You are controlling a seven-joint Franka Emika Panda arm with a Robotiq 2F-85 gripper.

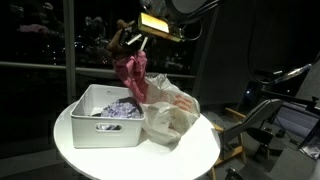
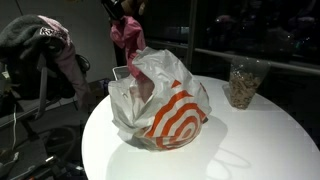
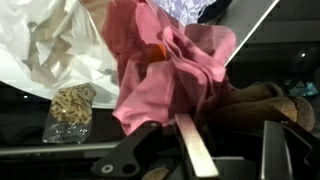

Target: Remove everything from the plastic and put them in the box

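on the round white bench [image 1: 205, 150] i judge the job partway done. the plastic bag [image 2: 165, 110] slumps just beside the white bin [image 1: 88, 128]. a lavender cloth [image 1: 120, 110] already lies in the bin. i have the jaws clamped on a pink cloth [image 1: 135, 75], which hangs in the air above where bin and bag meet and is not yet dropped in. the bag's wrinkles hide whether anything is left inside. in the wrist view fabric buries the jaw tips, and i cannot identify a brownish shape [image 3: 262, 100] beside the cloth.
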